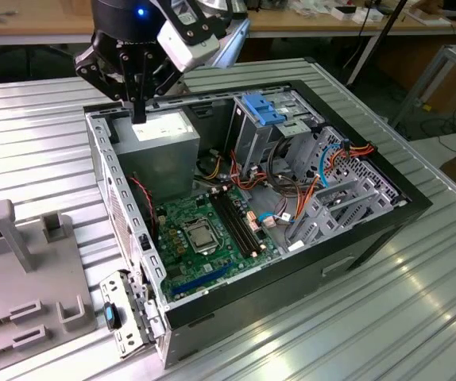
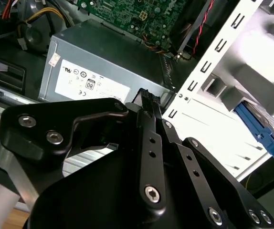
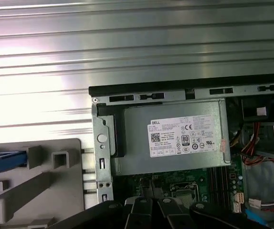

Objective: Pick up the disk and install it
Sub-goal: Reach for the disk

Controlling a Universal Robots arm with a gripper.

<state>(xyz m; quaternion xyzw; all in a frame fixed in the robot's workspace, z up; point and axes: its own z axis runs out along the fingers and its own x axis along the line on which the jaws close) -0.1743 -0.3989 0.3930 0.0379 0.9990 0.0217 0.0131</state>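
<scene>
One table: ribbed bare-metal bench (image 1: 419,302) spanning the exterior view.
Case: black desktop tower (image 1: 307,270) lying open at the centre, green motherboard exposed.
Fixture: grey plastic holder block (image 1: 45,262) at the exterior view's lower left, outside the case.
Power supply: grey metal box (image 1: 160,151) in the case's upper-left corner.
Gripper: black two-finger pincer (image 1: 138,107) hanging just above the power supply, fingers pressed together on nothing.
Disk: silvery drive with bright blue plastic rails (image 3: 3,158) seated in the grey holder, well apart from the gripper, not yet picked up.
Handling: likely stiff, dense for its size and shock-sensitive; the rails probably flex, so clamping across the metal body looks safer.
Writing: white printed sticker (image 3: 187,136) on the power supply carries small text and certification marks.
</scene>
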